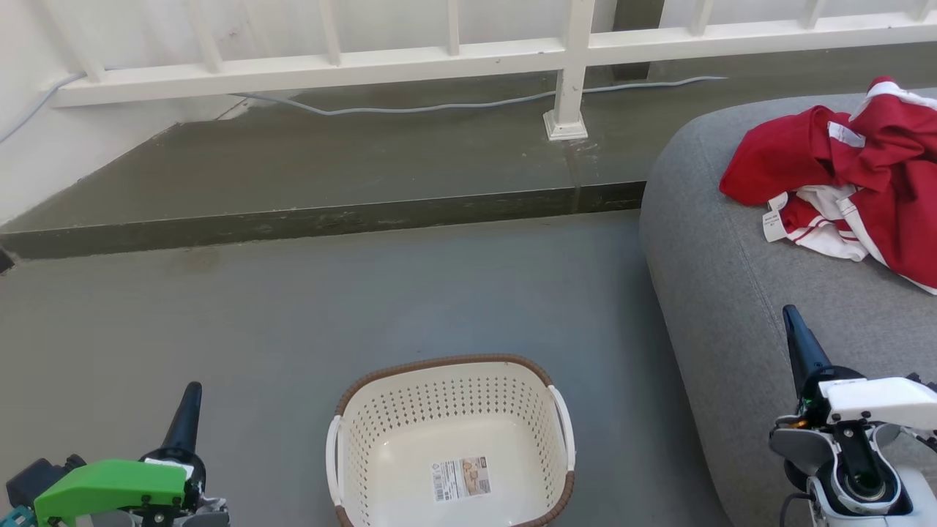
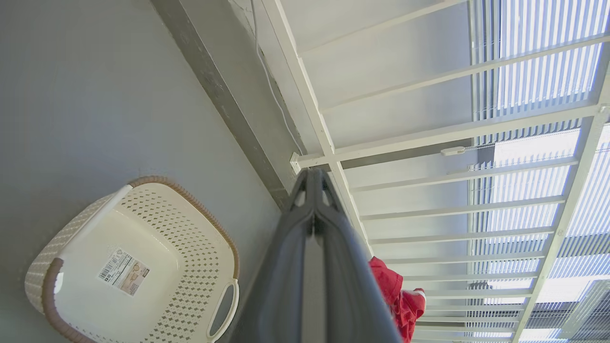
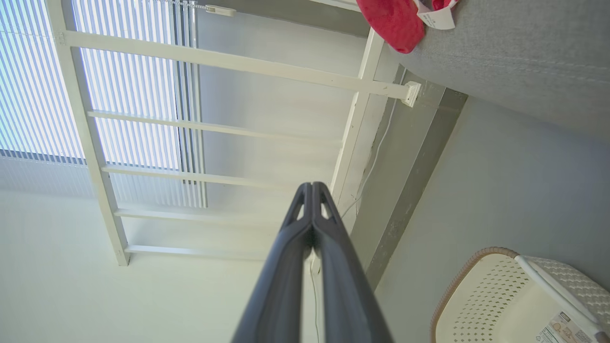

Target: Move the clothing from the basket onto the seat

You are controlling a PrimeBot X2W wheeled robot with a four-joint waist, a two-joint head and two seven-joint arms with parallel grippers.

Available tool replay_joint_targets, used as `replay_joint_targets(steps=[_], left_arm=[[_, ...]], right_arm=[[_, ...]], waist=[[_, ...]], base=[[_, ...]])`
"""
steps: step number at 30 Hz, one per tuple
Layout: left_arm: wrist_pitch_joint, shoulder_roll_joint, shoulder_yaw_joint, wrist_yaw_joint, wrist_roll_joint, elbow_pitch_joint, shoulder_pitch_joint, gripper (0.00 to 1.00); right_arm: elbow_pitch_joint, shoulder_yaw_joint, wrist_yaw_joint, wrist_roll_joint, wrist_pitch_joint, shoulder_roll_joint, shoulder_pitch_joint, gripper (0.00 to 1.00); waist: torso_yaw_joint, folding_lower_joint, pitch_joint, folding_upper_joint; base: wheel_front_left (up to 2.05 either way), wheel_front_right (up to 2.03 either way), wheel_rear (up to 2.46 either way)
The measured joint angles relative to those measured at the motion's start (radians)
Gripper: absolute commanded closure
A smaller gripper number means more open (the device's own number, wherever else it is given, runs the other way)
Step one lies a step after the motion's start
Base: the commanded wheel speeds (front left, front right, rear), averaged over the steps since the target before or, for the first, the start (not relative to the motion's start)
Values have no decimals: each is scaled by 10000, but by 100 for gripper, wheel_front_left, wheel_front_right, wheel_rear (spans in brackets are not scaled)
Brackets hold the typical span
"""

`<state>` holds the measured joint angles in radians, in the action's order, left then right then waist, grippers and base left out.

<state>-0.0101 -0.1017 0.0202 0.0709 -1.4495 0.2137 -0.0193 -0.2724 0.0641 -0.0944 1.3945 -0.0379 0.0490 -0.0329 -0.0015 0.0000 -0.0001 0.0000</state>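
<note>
Red clothing (image 1: 864, 183), soft bright fabric with white trim, thin striped edges and a small white label, is lying crumpled well ahead of the right gripper (image 1: 792, 316) and a little to its outer side. It is touching neither gripper and is sitting far across from the left gripper (image 1: 192, 389).

Nearest, both grippers are pointing their long dark fingers forward. Each pair is pressing together along its length and is gripping nothing. Between the two grippers, the small cream-white perforated plastic basket (image 1: 439, 361) with a brown woven-look rim and white side handles is standing upright on the grey concrete floor (image 1: 293, 307). Its pale bottom is showing a paper sticker (image 1: 460, 479). In the left wrist view the basket is sitting low to the left of the closed fingers, and a scrap of the red fabric is peeking out just right of them.

Under and ahead of the right gripper, the large grey woven-fabric seat (image 1: 732, 293) with rounded edges is stretching away, and the clothing is resting on its far part.

Beyond both grippers, a raised dark step (image 1: 293, 219) is running across the floor, a thin grey cable (image 1: 439, 106) is trailing along it, and a white railing (image 1: 571, 44) is standing farthest off.
</note>
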Motion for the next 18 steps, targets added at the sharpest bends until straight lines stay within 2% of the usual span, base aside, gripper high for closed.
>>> replay_joint_targets(steps=[18], left_arm=[[-522, 251, -451, 433, -1939, 420, 602, 100]], right_arm=[[-31, 535, -199, 2173, -529, 0, -230, 100]], waist=[[12, 0, 32, 0]], base=[[0, 0, 0]])
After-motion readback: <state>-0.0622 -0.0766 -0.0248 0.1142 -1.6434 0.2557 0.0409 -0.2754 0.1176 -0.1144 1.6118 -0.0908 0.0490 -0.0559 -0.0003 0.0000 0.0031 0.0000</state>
